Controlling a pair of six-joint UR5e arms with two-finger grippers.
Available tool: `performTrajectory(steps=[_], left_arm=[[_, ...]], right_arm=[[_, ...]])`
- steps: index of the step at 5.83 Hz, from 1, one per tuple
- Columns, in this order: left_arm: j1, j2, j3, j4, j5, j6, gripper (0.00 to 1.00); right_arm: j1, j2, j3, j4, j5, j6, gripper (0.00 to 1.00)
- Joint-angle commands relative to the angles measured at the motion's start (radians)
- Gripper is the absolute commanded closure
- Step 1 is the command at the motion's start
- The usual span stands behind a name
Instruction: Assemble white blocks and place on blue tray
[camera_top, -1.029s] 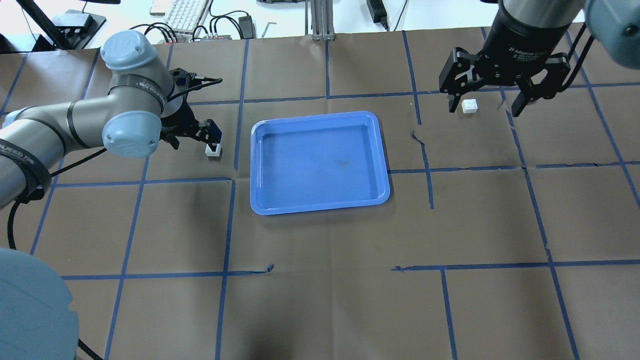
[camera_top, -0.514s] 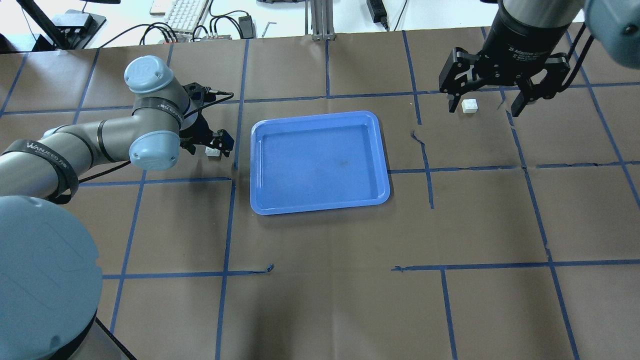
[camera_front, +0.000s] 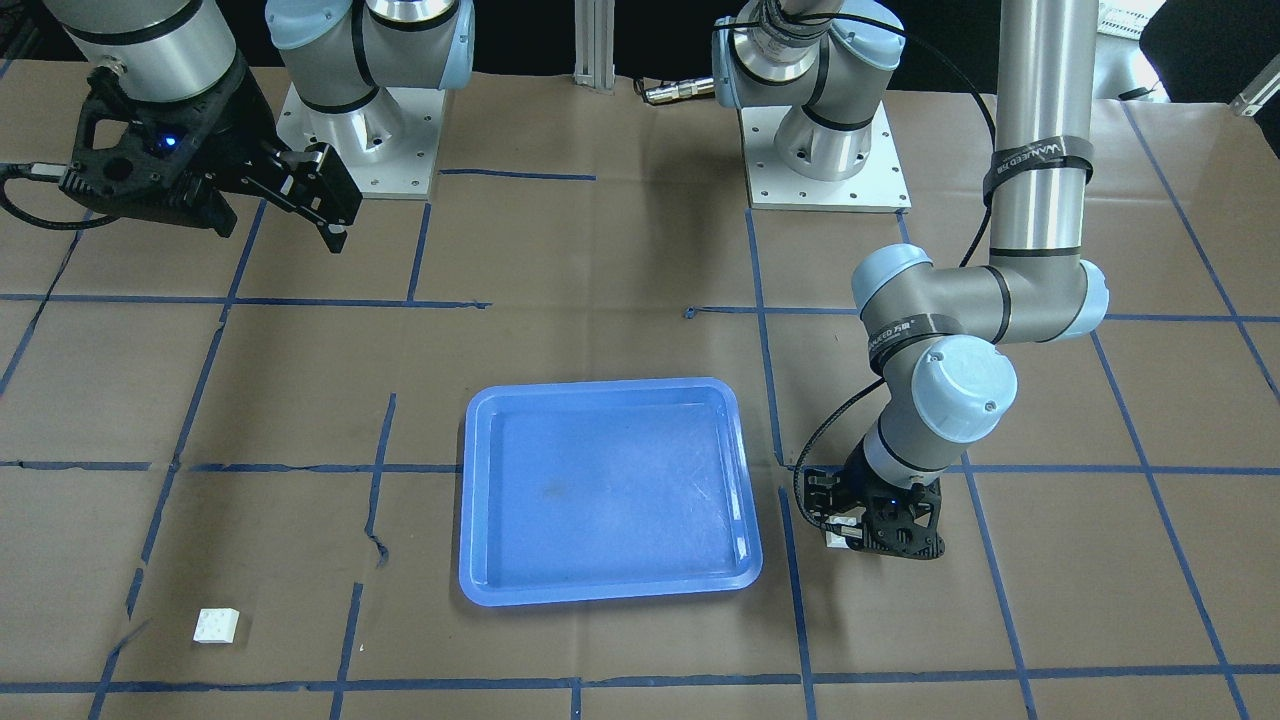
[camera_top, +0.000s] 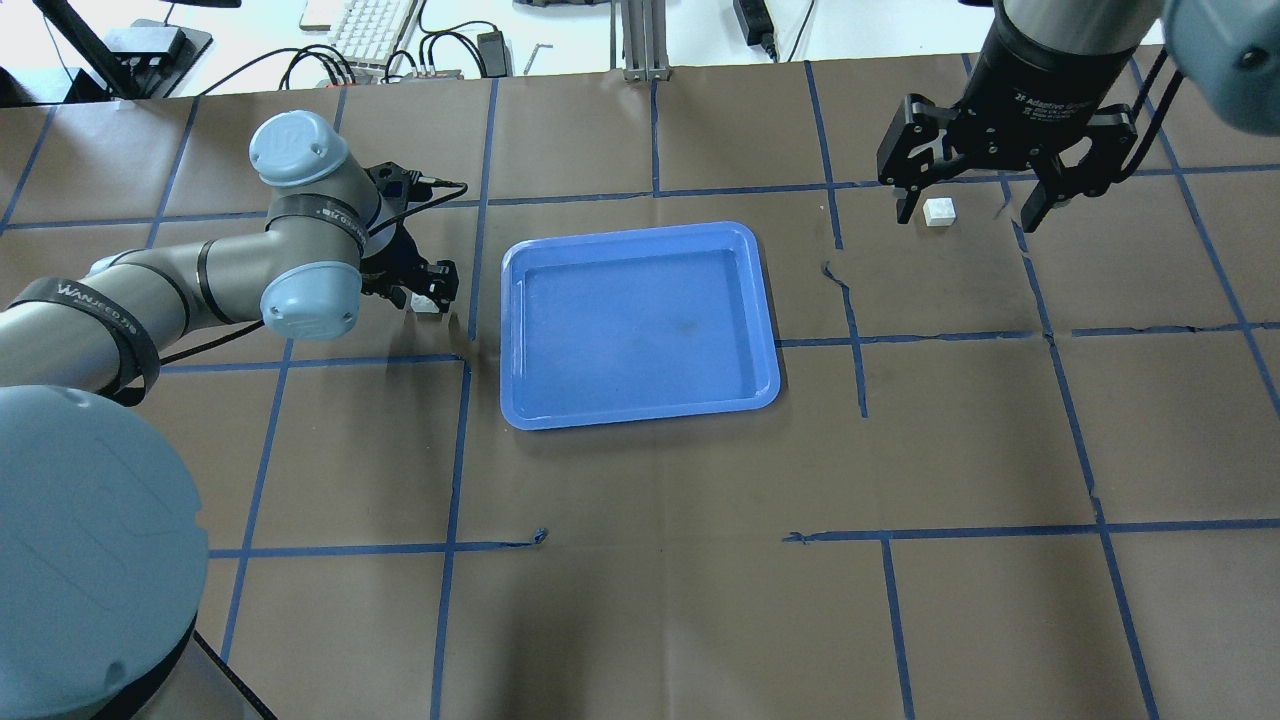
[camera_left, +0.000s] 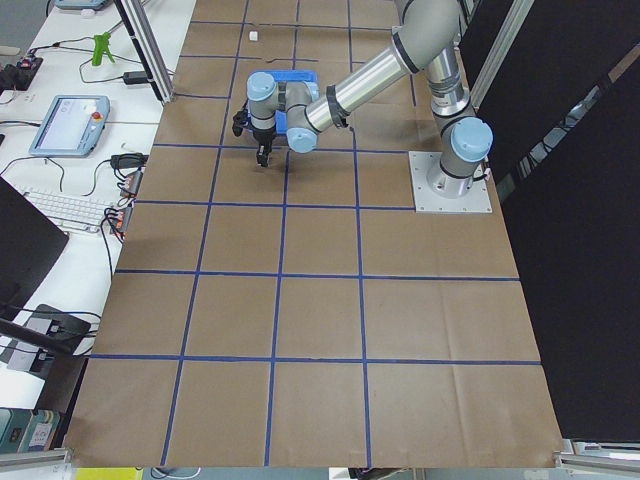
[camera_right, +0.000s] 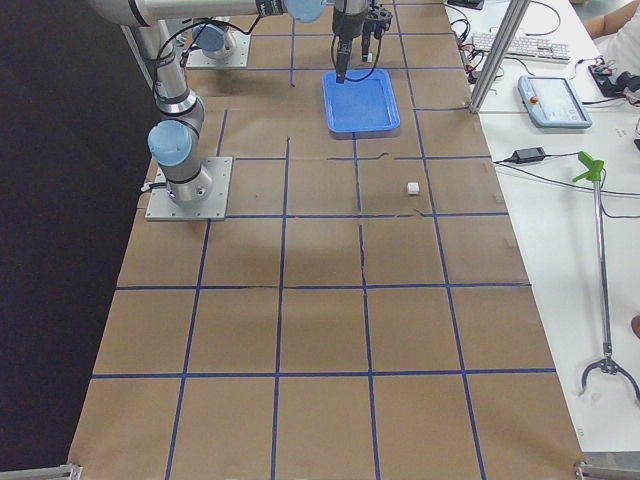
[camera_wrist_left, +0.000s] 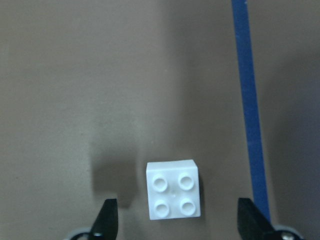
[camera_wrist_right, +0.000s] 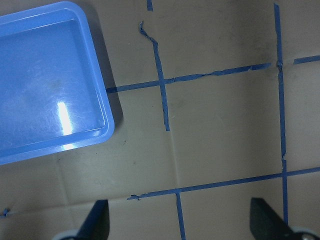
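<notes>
Two white blocks lay well apart on the brown paper, neither of them yet on the tray. Furthest left, the left gripper (camera_top: 432, 292) hung low over the first block (camera_wrist_left: 174, 190). Its fingers (camera_wrist_left: 109, 220) were spread to either side of the block and touched neither wall. That block sat studs up near the tray's left edge, with a blue tape line (camera_wrist_left: 249, 100) running between them. The blue tray (camera_top: 510, 340) lay in the middle of the table. To its right the second block (camera_top: 939, 211) rested on the paper, while the right gripper (camera_top: 968, 212) stood high over that side with its fingers wide apart, holding nothing. Each block looked light, hard and slick, so an off-centre pinch would likely make it skid or twist. The safest hold seemed to be square across two opposite flat walls, centred, leaving the studs free for the other block to press onto
</notes>
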Motion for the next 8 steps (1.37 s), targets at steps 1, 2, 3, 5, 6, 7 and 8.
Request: performTrajectory(steps=[1, 2, 3, 5, 6, 7, 8], left_arm=[[0.002, 0.001, 0.005, 0.0, 0.002, 0.006, 0.92], [0.0, 0.017, 0.014, 0.0, 0.001, 0.058, 0.94], [-0.035, 0.055, 0.022, 0.0, -0.001, 0.163, 0.94], [-0.194, 0.116, 0.02, -0.012, -0.007, 0.491, 0.94], [-0.274, 0.113, 0.02, -0.004, -0.009, 0.652, 0.94], [-0.337, 0.104, 0.019, -0.001, -0.009, 0.769, 0.94], [-0.378, 0.084, 0.017, 0.0, -0.01, 0.867, 0.94]], right_arm=[[-0.007, 0.011, -0.008, -0.008, -0.008, -0.085, 0.0], [-0.019, 0.038, -0.011, -0.043, -0.011, -0.22, 0.0], [-0.039, 0.06, -0.008, -0.089, -0.011, -0.315, 0.0], [-0.116, 0.107, -0.011, -0.165, -0.004, -0.629, 0.0], [-0.148, 0.152, -0.013, -0.195, -0.001, -0.81, 0.0], [-0.174, 0.201, -0.025, -0.239, -0.002, -1.026, 0.0], [-0.193, 0.25, -0.074, -0.252, -0.002, -1.238, 0.0]])
